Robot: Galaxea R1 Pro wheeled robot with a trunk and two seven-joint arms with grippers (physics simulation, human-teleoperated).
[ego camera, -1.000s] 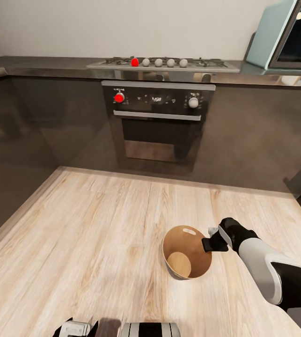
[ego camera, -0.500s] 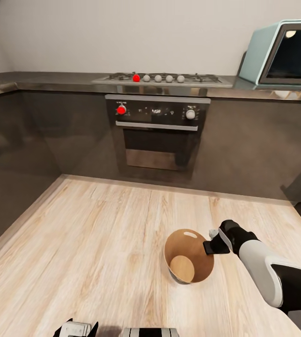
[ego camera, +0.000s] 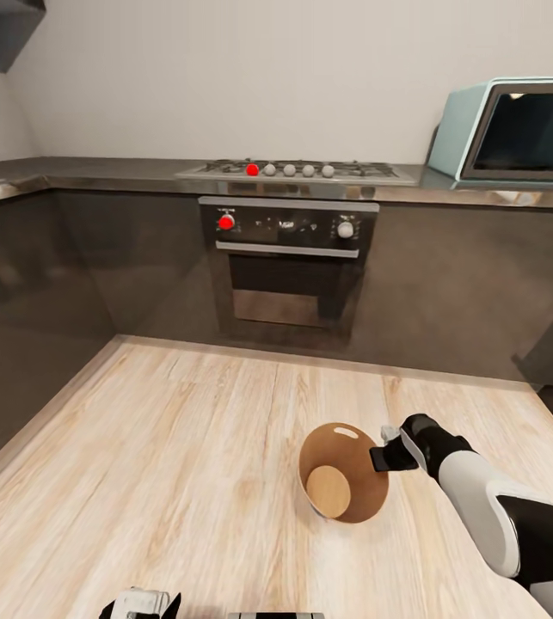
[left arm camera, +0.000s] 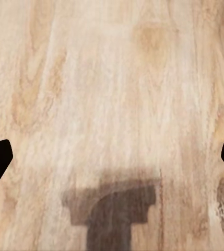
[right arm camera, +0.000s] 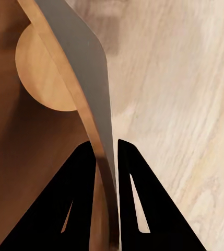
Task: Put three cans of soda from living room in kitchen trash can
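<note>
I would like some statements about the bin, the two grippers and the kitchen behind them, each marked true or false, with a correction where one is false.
1. The right gripper is closed on the rim of the trash can, one finger inside and one outside. True.
2. A soda can lies on the bottom of the trash can. False: the orange-brown inside shows just its round bottom, no can.
3. The left gripper is shut on a can. False: its fingertips are wide apart over the wood floor, with nothing between them.
4. The trash can stands on the floor in front of the oven. True.
5. The microwave sits on the floor. False: it is on the counter.
</note>
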